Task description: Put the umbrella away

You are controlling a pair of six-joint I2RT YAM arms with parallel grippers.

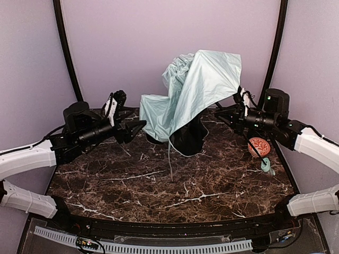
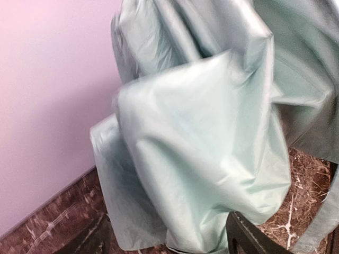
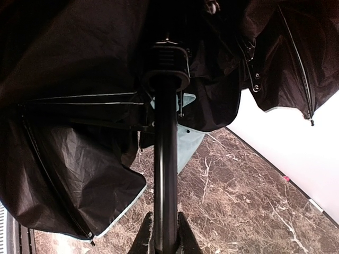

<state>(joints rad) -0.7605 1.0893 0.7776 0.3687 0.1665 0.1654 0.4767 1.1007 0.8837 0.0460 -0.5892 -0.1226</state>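
Mint-green fabric of the umbrella [image 1: 198, 87] slumps half-collapsed at the rear of the surface [image 1: 159, 185], its black shaft [image 3: 165, 174] lying crosswise with my right gripper [image 3: 165, 230] jaws clamped on it, while my left gripper [image 1: 131, 128], jaws apart, sits just beside the fabric's left edge.

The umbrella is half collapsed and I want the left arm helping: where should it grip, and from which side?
On the umbrella, probably the drooping canopy fold nearest the left gripper, approached from the left. The fabric hangs loose there, easy to pinch, while the shaft is clamped in the right gripper and screened by fabric on that side.
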